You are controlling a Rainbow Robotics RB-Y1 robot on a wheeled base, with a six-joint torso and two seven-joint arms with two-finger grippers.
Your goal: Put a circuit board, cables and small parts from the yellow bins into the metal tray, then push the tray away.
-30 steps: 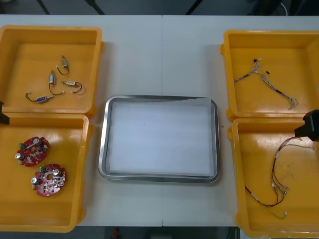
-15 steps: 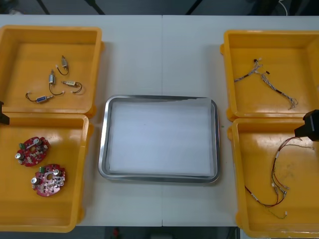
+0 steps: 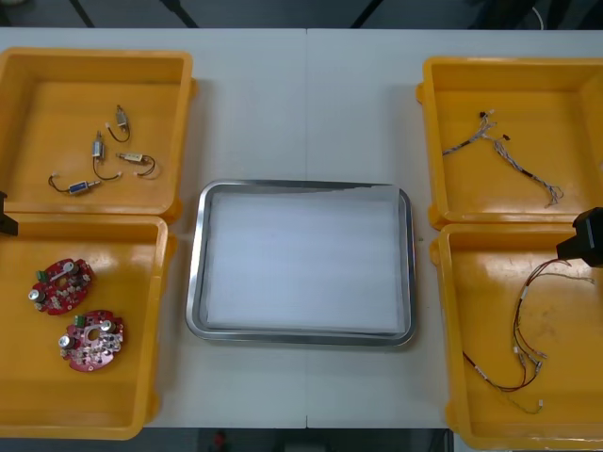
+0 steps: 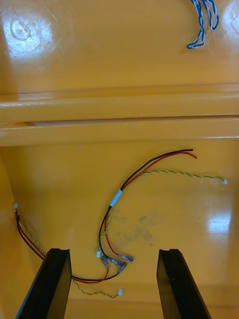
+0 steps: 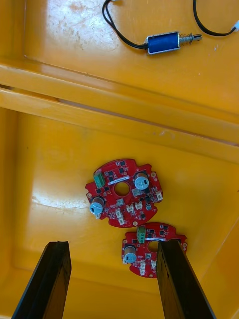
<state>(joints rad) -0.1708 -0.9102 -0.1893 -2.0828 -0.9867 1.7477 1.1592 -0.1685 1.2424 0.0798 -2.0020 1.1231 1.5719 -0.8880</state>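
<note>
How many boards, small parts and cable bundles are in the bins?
Boards: 2
Small parts: 4
Cable bundles: 4
Total: 10

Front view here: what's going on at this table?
Nothing is being handled yet. The left pincer hangs open over the two circuit boards in the near left bin; the right pincer hangs open over the red and yellow cables in the near right bin. The metal tray between them holds nothing.
</note>
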